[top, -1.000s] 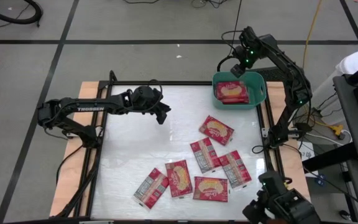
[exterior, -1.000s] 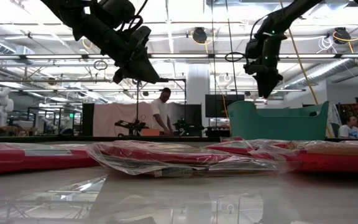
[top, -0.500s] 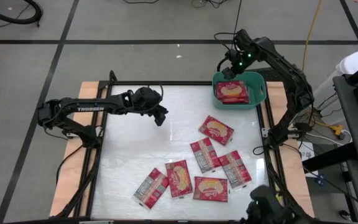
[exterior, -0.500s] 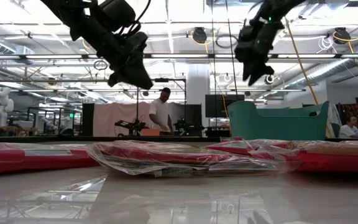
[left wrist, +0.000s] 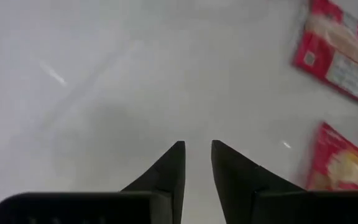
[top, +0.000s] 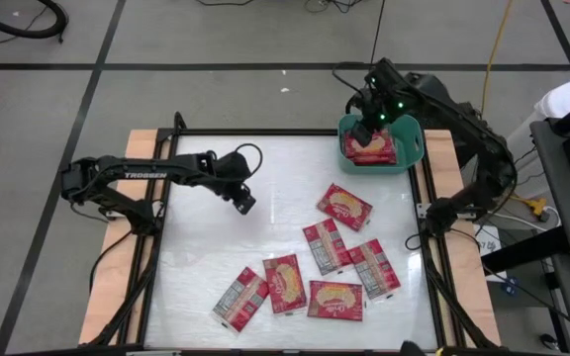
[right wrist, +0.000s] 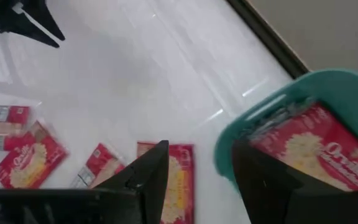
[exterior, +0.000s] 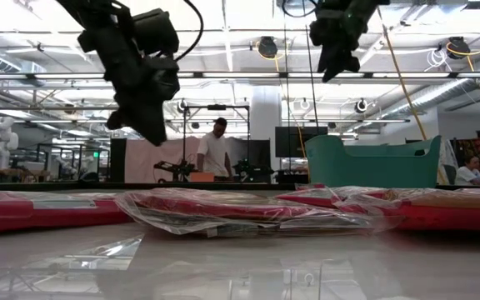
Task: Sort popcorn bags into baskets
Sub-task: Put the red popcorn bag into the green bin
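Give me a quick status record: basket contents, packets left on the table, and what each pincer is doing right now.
basket: teal tub at the table's far right corner, with red popcorn bags inside
loose packets: six on the table, grouped right of centre towards the near edge; nearest the basket is one
left pincer: over bare table left of the packets, jaws a narrow gap apart, holding nothing
right pincer: above the basket's left rim, jaws open, holding nothing
sorting: unfinished

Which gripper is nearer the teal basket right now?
Right. The right gripper hangs over the teal basket's rim; the left gripper is over bare table, well away.
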`<action>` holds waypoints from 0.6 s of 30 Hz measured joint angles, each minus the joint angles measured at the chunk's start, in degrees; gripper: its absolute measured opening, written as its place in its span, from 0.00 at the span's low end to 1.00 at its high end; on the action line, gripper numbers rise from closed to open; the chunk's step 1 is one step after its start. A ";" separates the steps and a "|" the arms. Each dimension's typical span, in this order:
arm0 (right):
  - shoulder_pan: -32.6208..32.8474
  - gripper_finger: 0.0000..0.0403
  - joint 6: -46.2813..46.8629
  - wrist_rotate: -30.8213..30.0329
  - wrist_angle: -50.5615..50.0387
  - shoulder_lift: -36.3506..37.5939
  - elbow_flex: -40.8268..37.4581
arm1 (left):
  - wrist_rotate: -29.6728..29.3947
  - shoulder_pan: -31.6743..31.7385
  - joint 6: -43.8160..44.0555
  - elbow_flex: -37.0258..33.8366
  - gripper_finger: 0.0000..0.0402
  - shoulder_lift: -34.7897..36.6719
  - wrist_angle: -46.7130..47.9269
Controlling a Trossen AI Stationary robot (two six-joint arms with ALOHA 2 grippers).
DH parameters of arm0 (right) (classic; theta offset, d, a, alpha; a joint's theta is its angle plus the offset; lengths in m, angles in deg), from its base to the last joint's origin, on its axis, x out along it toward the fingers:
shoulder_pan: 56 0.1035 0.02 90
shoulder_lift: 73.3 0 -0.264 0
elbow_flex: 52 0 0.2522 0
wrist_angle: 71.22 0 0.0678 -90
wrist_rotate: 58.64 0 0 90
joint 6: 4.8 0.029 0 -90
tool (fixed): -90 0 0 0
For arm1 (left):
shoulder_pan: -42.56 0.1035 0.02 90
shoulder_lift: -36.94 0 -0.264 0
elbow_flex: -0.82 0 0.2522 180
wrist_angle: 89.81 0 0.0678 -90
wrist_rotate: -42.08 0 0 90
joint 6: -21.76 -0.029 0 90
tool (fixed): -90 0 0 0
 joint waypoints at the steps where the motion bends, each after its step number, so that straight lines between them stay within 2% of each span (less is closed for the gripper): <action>1: 0.55 0.41 0.57 0.02 0.67 0.54 -0.92 | 1.21 -0.22 1.56 0.00 0.23 0.00 1.08; 9: 5.38 0.41 7.71 0.11 7.53 6.62 -10.96 | 5.63 -7.80 14.14 0.00 0.46 0.03 3.19; 18: 10.35 0.41 15.54 0.15 13.93 16.23 -18.93 | 6.78 -19.57 30.41 0.00 0.65 -0.07 -5.35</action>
